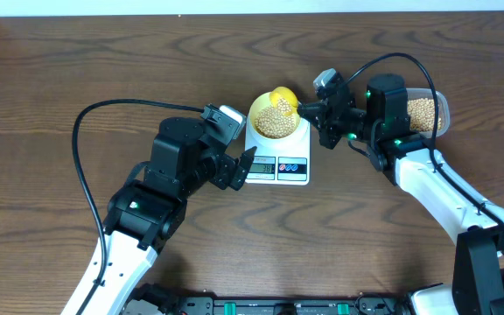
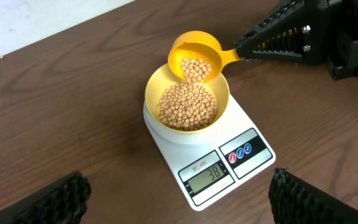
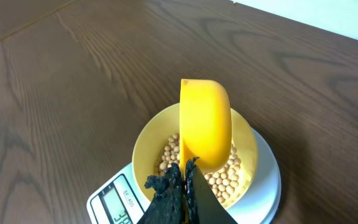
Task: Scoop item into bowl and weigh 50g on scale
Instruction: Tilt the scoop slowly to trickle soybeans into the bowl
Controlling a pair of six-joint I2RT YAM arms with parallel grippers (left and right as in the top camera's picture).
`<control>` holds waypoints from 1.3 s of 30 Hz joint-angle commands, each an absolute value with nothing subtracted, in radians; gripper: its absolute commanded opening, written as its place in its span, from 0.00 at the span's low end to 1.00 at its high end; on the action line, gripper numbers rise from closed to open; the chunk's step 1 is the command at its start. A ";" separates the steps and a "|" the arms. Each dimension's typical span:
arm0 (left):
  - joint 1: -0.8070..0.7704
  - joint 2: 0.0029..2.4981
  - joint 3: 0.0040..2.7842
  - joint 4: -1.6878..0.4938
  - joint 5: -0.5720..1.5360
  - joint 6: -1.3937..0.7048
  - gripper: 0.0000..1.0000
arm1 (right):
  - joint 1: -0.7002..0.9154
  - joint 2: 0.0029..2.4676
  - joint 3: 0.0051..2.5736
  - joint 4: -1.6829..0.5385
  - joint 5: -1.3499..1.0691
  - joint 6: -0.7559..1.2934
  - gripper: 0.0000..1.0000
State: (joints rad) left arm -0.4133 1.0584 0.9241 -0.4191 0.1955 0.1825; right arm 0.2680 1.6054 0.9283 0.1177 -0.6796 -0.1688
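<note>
While left tool gapes empty, right tool clamps scoop over bowl.

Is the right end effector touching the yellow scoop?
Touching. The left wrist view shows the right end effector clamped on the handle of the yellow scoop.

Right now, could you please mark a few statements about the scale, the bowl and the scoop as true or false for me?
1. The right gripper is shut on the scoop. True.
2. The bowl stands beside the scale. False: it stands on the scale.
3. The scoop is empty. False: beans lie in its cup as well as in the bowl.
4. The left gripper is open and holds nothing. True.
5. The display reads 50. False: it reads 38.
</note>
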 commanded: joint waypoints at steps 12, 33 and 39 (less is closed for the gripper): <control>-0.411 1.053 0.920 -0.419 0.182 0.174 0.94 | 0.270 1.607 0.934 0.115 -0.679 -0.230 0.01; -0.411 1.053 0.920 -0.419 0.182 0.174 0.94 | 0.270 1.607 0.934 0.112 -0.678 -0.245 0.01; -0.411 1.053 0.920 -0.419 0.182 0.174 0.94 | 0.270 1.607 0.934 0.112 -0.678 -0.282 0.01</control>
State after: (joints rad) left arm -0.4133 1.0584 0.9241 -0.4191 0.1955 0.1825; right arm 0.2676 1.6054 0.9283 0.1131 -0.6792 -0.2447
